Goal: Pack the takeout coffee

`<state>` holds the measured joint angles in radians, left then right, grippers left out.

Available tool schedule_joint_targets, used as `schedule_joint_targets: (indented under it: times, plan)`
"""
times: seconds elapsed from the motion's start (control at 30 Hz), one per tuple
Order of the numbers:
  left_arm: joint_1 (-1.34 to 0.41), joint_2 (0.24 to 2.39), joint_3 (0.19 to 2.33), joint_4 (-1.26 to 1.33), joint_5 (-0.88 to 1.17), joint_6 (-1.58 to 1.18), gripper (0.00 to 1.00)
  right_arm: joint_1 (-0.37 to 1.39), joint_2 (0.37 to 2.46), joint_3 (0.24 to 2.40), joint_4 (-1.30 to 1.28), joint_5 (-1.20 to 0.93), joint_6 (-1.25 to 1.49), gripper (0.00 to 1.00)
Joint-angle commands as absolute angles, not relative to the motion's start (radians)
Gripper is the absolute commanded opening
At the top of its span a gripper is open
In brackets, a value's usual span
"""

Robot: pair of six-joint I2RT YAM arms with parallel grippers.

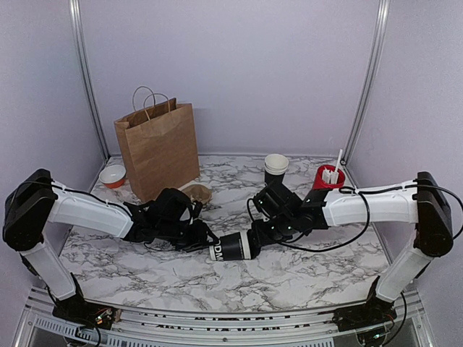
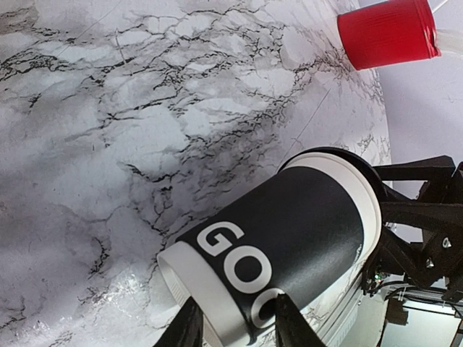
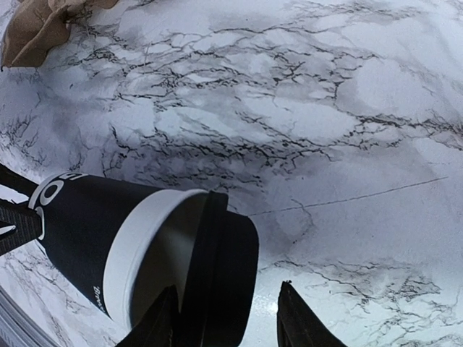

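Takeout coffee (image 1: 233,247): on its side between both grippers
Left gripper (image 2: 236,302): clamped on its base
Right gripper (image 3: 226,288): parted around lid (image 3: 226,253)

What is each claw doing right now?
Left claw: shut on the black paper cup, at its base.
Right claw: astride the black lid; grip cannot be told.

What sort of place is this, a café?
Likely a robot test booth staged as a coffee counter: two arms bolted to a marble-look table, bare lilac walls, plus a paper bag and a takeout cup.
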<state>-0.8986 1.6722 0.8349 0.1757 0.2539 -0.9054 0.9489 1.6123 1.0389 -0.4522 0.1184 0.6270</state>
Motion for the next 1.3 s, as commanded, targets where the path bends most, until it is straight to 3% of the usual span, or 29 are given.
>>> schedule_joint_targets:
  times: [0.0, 0.23, 0.67, 0.97, 1.27]
  plan:
    - [-0.905, 1.712, 0.824, 0.085, 0.233, -0.891, 0.34, 0.953, 1.634, 1.065, -0.435, 0.138, 0.642, 0.4]
    - [-0.905, 1.704, 0.866, 0.07, 0.232, -0.874, 0.34, 0.963, 1.615, 1.163, -0.488, 0.207, 0.625, 0.24]
    - [-0.897, 1.773, 0.979, 0.064, 0.233, -0.85, 0.34, 1.047, 1.62, 1.394, -0.664, 0.414, 0.553, 0.22]
    - [-0.88, 1.816, 1.02, 0.094, 0.25, -0.849, 0.34, 1.118, 1.742, 1.58, -0.82, 0.528, 0.518, 0.22]
    - [-0.867, 1.739, 0.975, 0.108, 0.278, -0.843, 0.34, 1.124, 1.82, 1.672, -0.99, 0.676, 0.553, 0.23]
